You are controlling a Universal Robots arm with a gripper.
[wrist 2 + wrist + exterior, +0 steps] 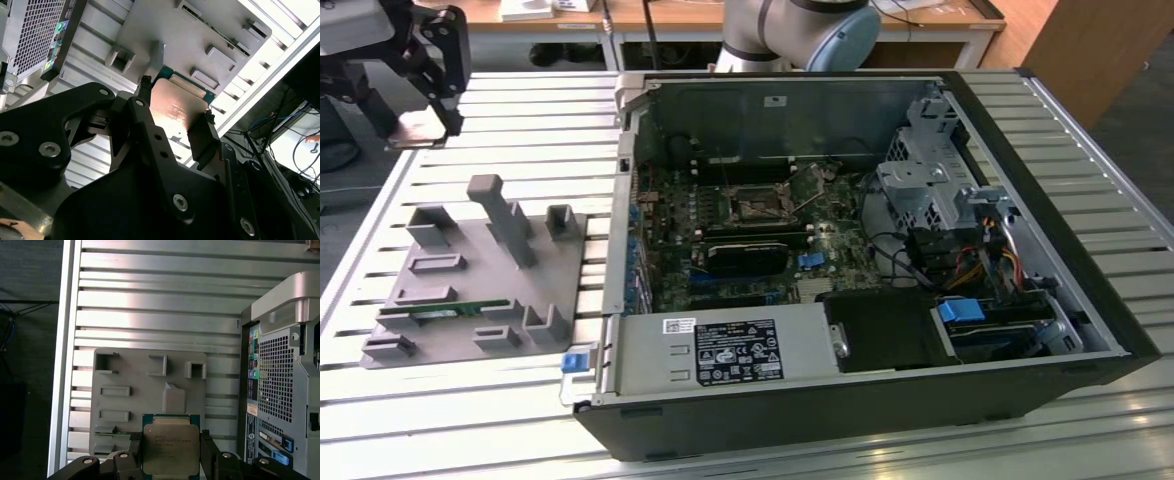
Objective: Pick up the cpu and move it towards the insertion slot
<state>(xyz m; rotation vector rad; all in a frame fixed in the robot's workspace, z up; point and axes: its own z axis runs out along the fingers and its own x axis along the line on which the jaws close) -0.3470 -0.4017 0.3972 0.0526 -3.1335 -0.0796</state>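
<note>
At the exterior view's left, above the slatted table (pixel 520 110), the gripper (pixel 427 122) was clenched on the cpu (pixel 170 447) — one of its fingers (pixel 207 450) on each of two opposite edges, with the metal lid facing the first wrist view. The chip hung clear of the table, near the far edge of the grey fixture plate (pixel 454 290). That plate carried a green memory stick (pixel 440 312) in one of its holders. Further right stood the open computer case (pixel 854 420), which contained the motherboard (pixel 674 230). The insertion slot (pixel 757 205) lay on that board — well apart from the jaws, toward the exterior view's right, with the case wall between them. Its centre appeared dark.
</note>
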